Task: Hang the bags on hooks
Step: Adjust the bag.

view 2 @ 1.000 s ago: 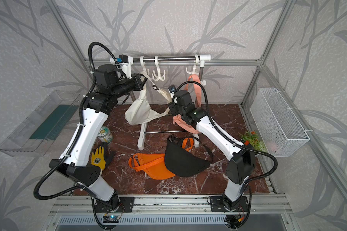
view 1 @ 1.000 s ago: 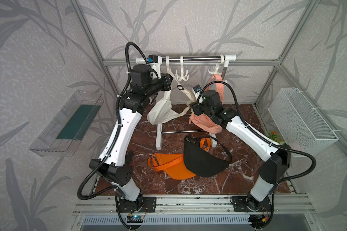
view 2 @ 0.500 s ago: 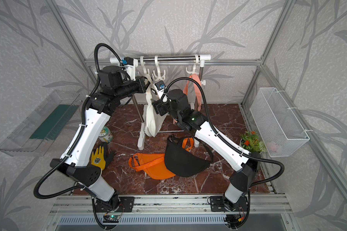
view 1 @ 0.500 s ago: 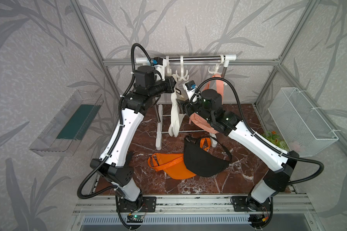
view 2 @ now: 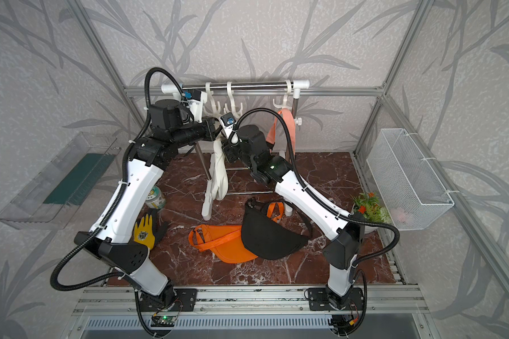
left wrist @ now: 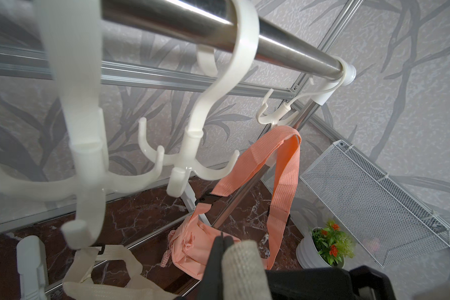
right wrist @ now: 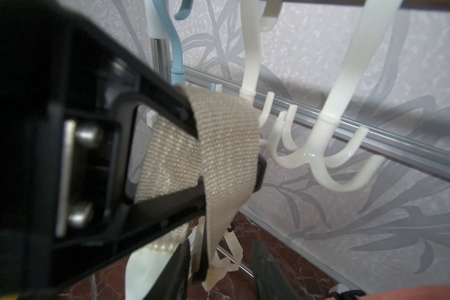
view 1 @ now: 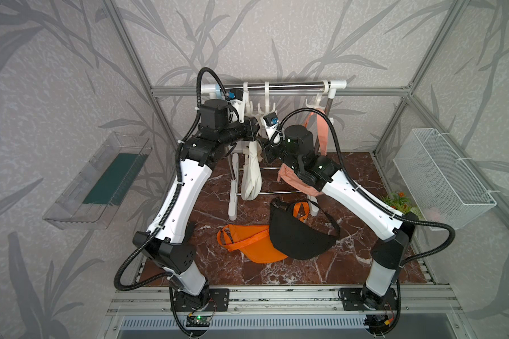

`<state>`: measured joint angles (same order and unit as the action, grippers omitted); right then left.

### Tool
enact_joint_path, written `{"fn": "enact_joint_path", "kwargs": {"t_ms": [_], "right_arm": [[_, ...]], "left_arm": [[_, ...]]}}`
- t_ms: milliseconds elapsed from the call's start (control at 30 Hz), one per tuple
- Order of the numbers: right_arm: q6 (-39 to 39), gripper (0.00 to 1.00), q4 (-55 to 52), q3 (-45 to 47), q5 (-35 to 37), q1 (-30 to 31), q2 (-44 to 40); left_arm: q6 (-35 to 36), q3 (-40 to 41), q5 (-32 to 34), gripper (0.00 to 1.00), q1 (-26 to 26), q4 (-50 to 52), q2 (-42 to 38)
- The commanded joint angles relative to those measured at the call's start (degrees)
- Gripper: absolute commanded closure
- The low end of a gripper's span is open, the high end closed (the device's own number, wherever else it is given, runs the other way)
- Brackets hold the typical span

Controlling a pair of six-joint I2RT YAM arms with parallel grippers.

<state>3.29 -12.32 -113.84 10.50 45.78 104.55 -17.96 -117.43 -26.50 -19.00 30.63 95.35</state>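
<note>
Both arms now meet beneath the rail [view 1: 282,86]; the left end effector [left wrist: 222,242] pinches the cream bag [view 1: 252,176]'s strap [right wrist: 218,145]; whether the right end effector [right wrist: 218,262] grips is unclear.

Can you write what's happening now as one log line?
cream bag: not hung | left gripper: shut on strap near hook | right gripper: open around strap

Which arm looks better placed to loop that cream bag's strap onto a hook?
Probably left. Its tool is shut on the cream bag by its strap, raised close beside the white hooks. The right tool sits lower, open beside the dangling strap, gripping nothing.
</note>
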Motion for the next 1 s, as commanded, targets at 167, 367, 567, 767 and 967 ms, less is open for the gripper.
{"fn": "enact_joint_path", "kwargs": {"t_ms": [167, 367, 567, 767, 967], "right_arm": [[-2.2, 1.0, 1.1, -1.1, 1.6, -2.2, -0.3], [-1.6, 1.0, 0.8, 1.2, 3.0, -3.7, -3.5], [-0.9, 1.0, 0.2, 1.7, 2.8, -4.4, -6.4], [-0.9, 1.0, -0.9, 0.6, 1.0, -4.4, -8.6], [-0.7, 1.0, -2.0, -0.7, -0.1, -4.4, -8.3]], "left_arm": [[3.8, 3.9, -3.8, 1.0, 0.0, 1.4, -4.2], [4.0, 7.3, -0.4, 1.0, 0.2, 0.9, -5.6], [4.4, 14.9, 2.2, 0.75, 0.2, -5.9, -6.9], [4.9, 20.0, -1.2, 0.65, -0.2, -12.0, -7.8], [13.7, 29.5, -4.4, 0.4, -3.7, -20.1, -13.0]]}}
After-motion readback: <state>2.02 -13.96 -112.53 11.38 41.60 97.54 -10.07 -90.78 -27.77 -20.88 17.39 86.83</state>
